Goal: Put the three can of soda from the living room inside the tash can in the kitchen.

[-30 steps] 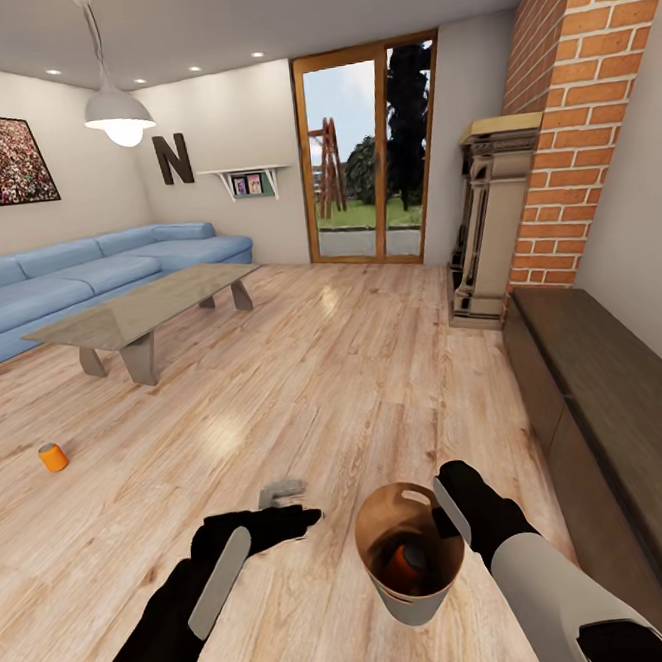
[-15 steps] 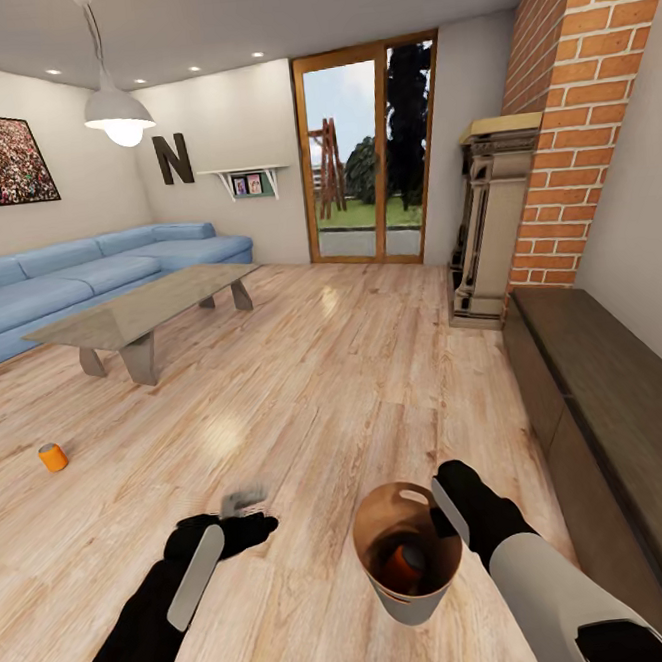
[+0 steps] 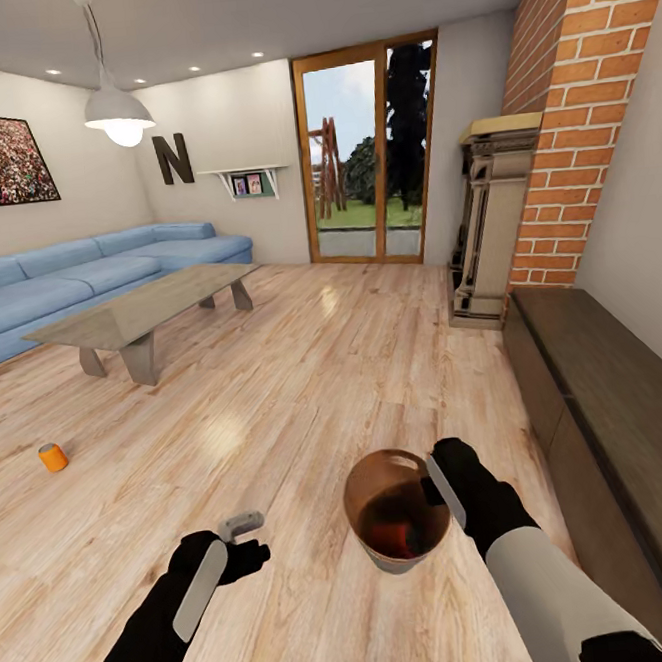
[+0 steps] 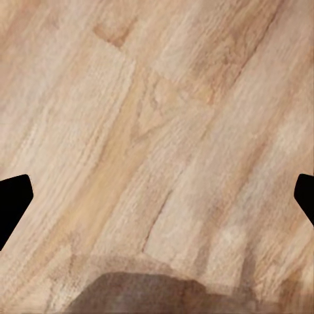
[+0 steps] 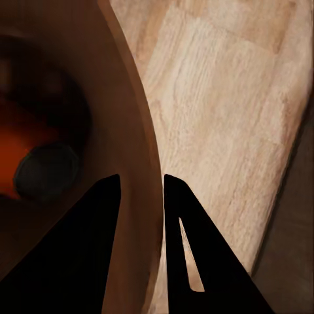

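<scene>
- The right gripper [image 3: 437, 484] stays clamped on the rim of the tash can [image 3: 392, 511], now carried higher; an orange can lies inside.
- The left gripper [image 3: 251, 539], spread and empty, has pulled back nearer.
- Another orange can [image 3: 52, 457] waits on the floor [image 3: 305, 373], far left: fetch it next.

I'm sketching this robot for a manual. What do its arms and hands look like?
Both arms have pale grey-white forearm shells ending in black wrist sections. The left hand has a grey fingertip and a light grey strip along its black wrist; the right hand has the same strip. Its fingers are black, tapered blades.
</scene>
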Controlling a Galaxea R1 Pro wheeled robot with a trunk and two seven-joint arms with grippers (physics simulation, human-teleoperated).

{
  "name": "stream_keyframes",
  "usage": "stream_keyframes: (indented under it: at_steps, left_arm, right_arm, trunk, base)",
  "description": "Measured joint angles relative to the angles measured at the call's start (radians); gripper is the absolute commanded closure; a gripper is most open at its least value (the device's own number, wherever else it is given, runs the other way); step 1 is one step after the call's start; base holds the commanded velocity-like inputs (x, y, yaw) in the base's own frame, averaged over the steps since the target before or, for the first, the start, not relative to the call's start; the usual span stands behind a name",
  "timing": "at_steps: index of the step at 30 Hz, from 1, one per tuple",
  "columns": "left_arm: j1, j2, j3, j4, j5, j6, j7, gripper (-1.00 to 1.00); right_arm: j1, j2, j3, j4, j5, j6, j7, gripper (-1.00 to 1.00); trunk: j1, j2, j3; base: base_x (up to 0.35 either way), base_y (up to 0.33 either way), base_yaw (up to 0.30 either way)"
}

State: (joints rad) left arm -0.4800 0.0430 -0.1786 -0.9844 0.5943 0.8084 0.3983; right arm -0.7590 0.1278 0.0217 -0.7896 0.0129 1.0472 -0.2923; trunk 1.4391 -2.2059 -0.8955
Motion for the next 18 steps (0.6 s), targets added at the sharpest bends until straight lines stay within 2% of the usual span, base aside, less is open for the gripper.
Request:
stream_keyframes:
  at_steps: [2,5,9,13,18]
  left_arm:
    - [0.000,-0.001,-0.004,0.001,-0.002,0.014,0.001,-1.00]
    - [0.001,0.000,-0.008,0.001,-0.003,0.041,0.000,-1.00]
    - [0.001,0.000,-0.011,-0.002,-0.005,0.049,-0.003,-1.00]
    - [0.001,0.000,-0.012,-0.005,-0.007,0.049,-0.003,-1.00]
    - [0.001,-0.001,-0.012,-0.007,-0.008,0.049,0.001,-1.00]
  right_arm:
    - [0.006,0.005,0.001,-0.064,-0.010,-0.005,0.002,1.00]
    - [0.012,0.008,0.001,-0.093,-0.016,0.000,0.001,1.00]
    - [0.015,0.010,0.001,-0.109,-0.005,0.000,0.000,1.00]
    - [0.016,0.010,0.001,-0.114,-0.018,0.000,0.001,1.00]
    - [0.017,0.010,0.000,-0.116,-0.010,0.000,0.000,1.00]
  trunk:
    - [0.000,0.000,0.000]
    - [0.000,0.000,0.000]
    - [0.000,0.000,0.000]
    - [0.000,0.000,0.000]
    - [-0.019,0.035,0.016]
  base:
    - [0.000,0.000,0.000]
    - [0.000,0.000,0.000]
    - [0.000,0.000,0.000]
    - [0.000,0.000,0.000]
    - [0.000,0.000,0.000]
